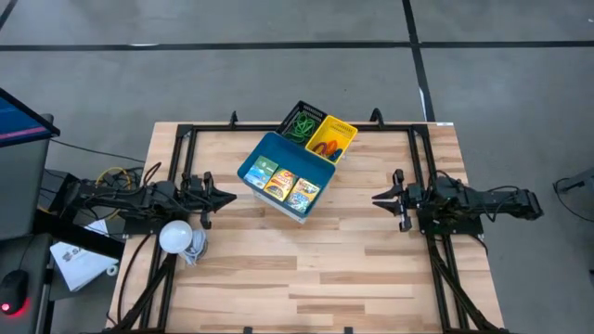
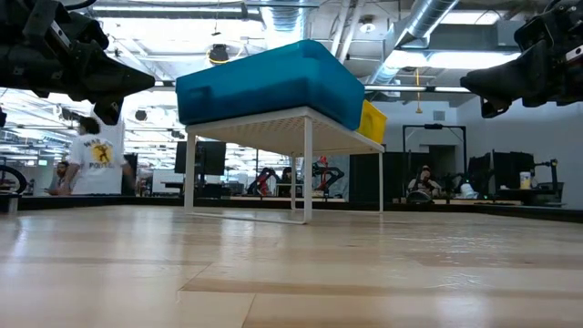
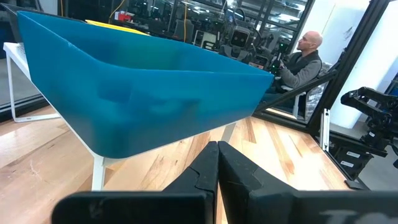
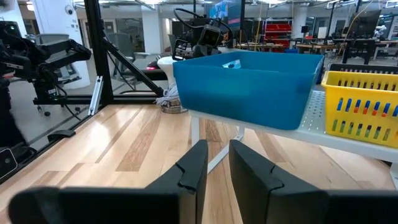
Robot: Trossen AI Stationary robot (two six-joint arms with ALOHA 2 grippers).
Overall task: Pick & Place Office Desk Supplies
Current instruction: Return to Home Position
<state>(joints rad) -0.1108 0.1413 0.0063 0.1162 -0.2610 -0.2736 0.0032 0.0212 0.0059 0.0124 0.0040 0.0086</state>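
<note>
Step in hand, as I judge it: homing. The left gripper (image 1: 223,196) sits near the wooden bench's (image 1: 325,269) left edge, fingers pressed together and empty. The right gripper (image 1: 379,197) sits near the right edge, fingers a slit apart and empty. I should retract level, clear of the white wire shelf (image 2: 273,123) at the far edge. It carries the blue plastic tray (image 1: 295,156) of crayon packs (image 1: 279,183), the black mesh tray (image 1: 302,106) and the yellow mesh tray (image 1: 349,130). The yellow tray's orange contents are too small to identify.

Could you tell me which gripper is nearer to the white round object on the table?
Left. The left gripper is close by the white round object; the right gripper is far across the table.
</note>
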